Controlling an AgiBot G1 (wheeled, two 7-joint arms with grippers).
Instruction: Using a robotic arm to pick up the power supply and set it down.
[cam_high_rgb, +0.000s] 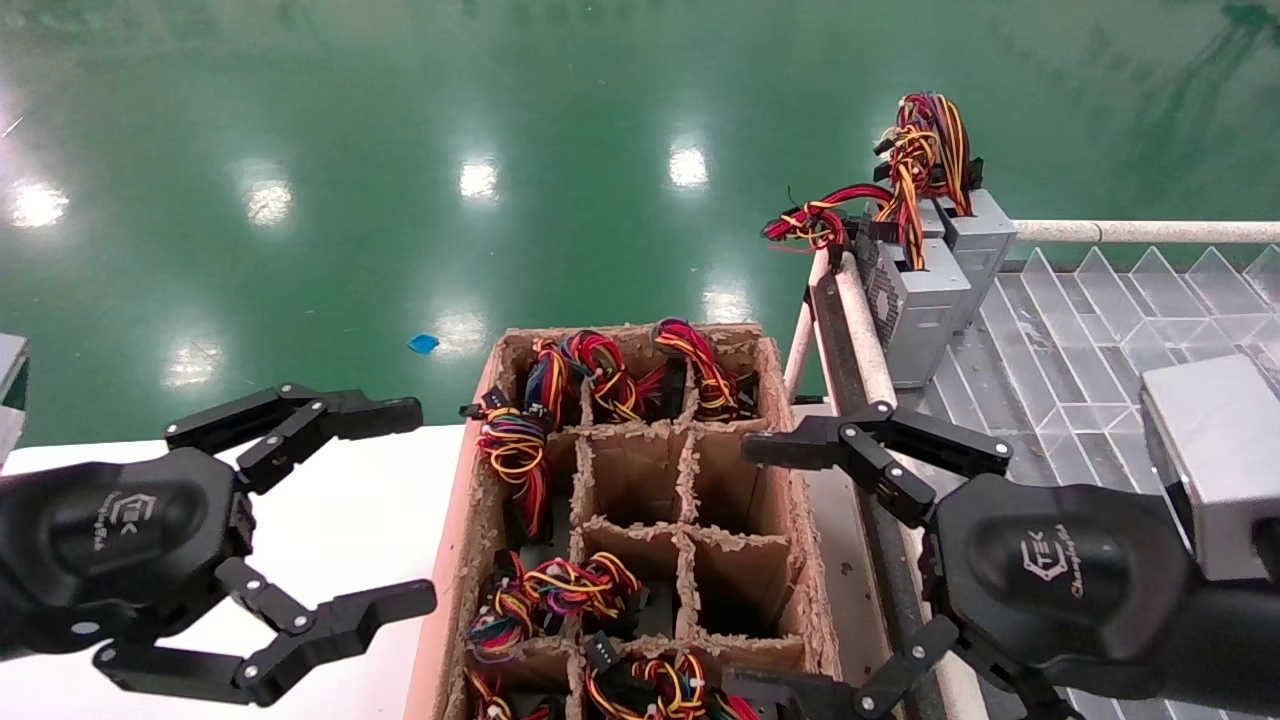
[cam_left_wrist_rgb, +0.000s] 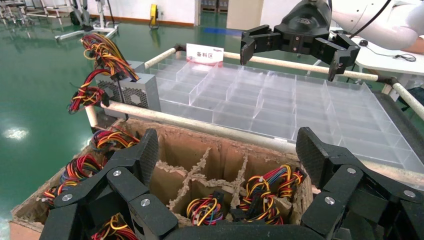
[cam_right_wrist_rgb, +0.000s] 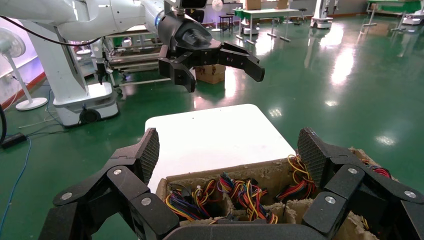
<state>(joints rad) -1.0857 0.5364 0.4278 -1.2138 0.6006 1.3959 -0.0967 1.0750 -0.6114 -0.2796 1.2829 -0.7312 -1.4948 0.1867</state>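
Note:
A grey power supply (cam_high_rgb: 915, 300) with a perforated side and a yellow, orange, red and black wire bundle stands upright at the far left corner of the clear tray (cam_high_rgb: 1080, 330), beside similar grey boxes. The left wrist view shows that power supply (cam_left_wrist_rgb: 142, 92) too. My right gripper (cam_high_rgb: 745, 570), on the arm with the grey wrist box (cam_high_rgb: 1215, 460), hangs open and empty over the carton's right rim, well short of the power supply. In its own view the right gripper (cam_right_wrist_rgb: 227, 150) spans wire bundles in the carton. My left gripper (cam_high_rgb: 420, 505) is open and empty over the white table (cam_high_rgb: 340, 520).
A cardboard carton (cam_high_rgb: 803, 560) with dividers holds more units, only their coloured wire bundles showing; several cells are empty. A metal rail (cam_high_rgb: 865, 340) separates carton and tray. A white label card (cam_left_wrist_rgb: 204, 54) stands at the tray's far rail. Green floor lies beyond.

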